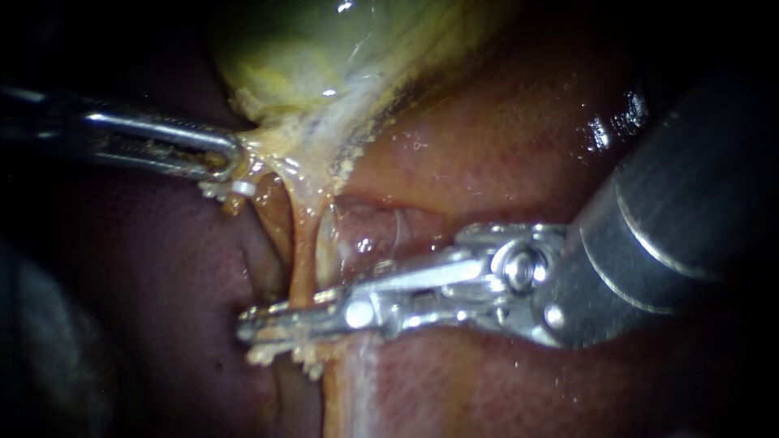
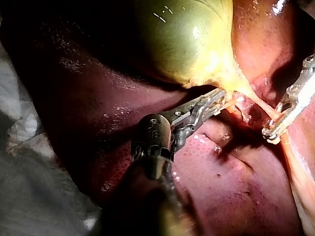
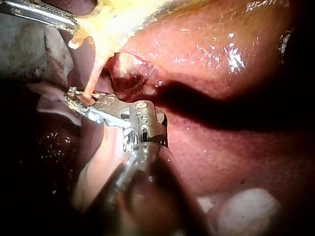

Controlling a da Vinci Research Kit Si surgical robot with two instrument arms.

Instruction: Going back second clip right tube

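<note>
- Clamps narrow across the tube (image 1: 302,243) with the right instrument's end effector (image 1: 251,323), about 7 o'clock from the endoscope view's centre. By the look of it, closed on the tube from two sides.
- Holds yellow tissue at the neck of the gallbladder (image 1: 324,49) in the left instrument's end effector (image 1: 233,158), near 10 o'clock, keeping the tube stretched between the two holds.
- Cannot make out a clip on the tube; hidden by metal, if seated. Cannot tell whether the white bit (image 1: 243,188), at 6 o'clock of the left end effector, is clip or fat. Cannot tell either which tube is the right one.
- Would likely tear or pull the tube if drawn back toward 3 o'clock before opening, with so little slack in so thin a strand.
- Could snag a clip and drag it along the tube if opened too little.
- Might scrape the liver (image 1: 503,138), close under the right shaft on the way out.
- Only from the endoscope: crumbs of fat clinging under the right end effector, and a pale strand running on toward 6 o'clock.
- From the left wrist: the green belly of the gallbladder, the left hold seen side-on, and pale cloth (image 2: 29,196) beside the liver.
- Only from the right wrist: looks along its own shaft, showing the tube meeting the end effector near its tip, with a dark hollow in the liver just beside.
</note>
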